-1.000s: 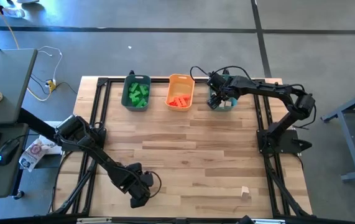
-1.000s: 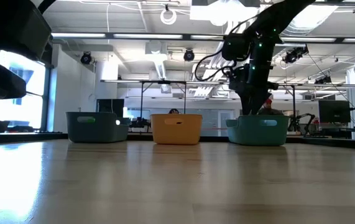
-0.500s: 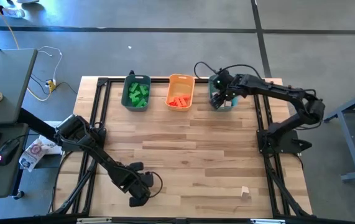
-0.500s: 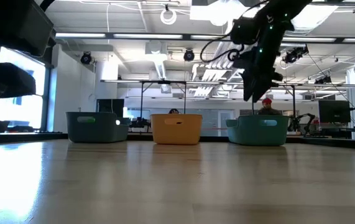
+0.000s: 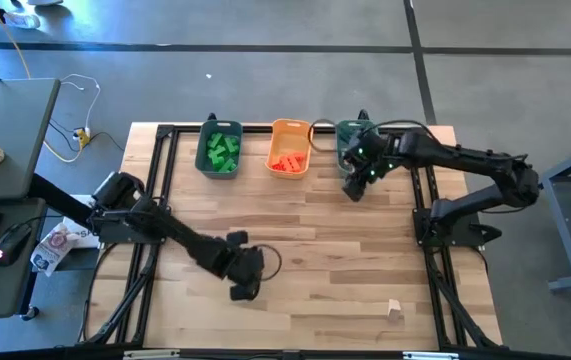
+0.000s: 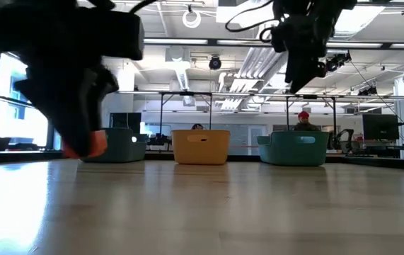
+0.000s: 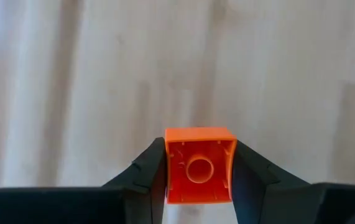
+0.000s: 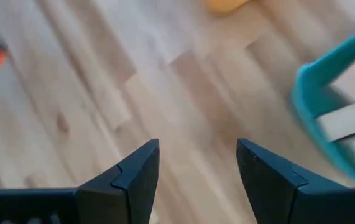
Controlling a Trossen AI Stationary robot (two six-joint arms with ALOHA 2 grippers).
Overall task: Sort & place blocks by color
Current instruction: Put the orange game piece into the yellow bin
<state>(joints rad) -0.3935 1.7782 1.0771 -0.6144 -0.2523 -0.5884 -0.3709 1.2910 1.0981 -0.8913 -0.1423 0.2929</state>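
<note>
My left gripper (image 5: pixel 245 278) is over the middle of the table toward the near edge, shut on a red-orange block (image 7: pixel 199 174), which also shows in the low view (image 6: pixel 92 145). My right gripper (image 5: pixel 353 190) hangs open (image 8: pixel 197 155) above bare table, just on the near side of the right teal bin (image 5: pixel 350 135). That bin holds tan blocks (image 8: pixel 351 118). Green blocks lie in the left teal bin (image 5: pixel 220 148), and red-orange ones in the orange bin (image 5: pixel 290 150). One tan block (image 5: pixel 395 311) rests on the table near the near edge. My left gripper pinches the red-orange block between its two fingers, one on each of two opposite side walls (image 7: pixel 168 171). The fingers point down from above. The block's hollow underside faces the wrist camera. In the low view the block is lifted clear of the table.
The three bins stand in a row along the table's far edge. Black frame rails (image 5: pixel 160 200) run along the left and right sides. The wide wooden middle of the table (image 5: pixel 305 240) lies between the two arms.
My left gripper has moved from the near edge up and toward the table's middle, and now shows large in the low view with the red-orange block. My right gripper has risen out of the right teal bin and come toward the near edge.
</note>
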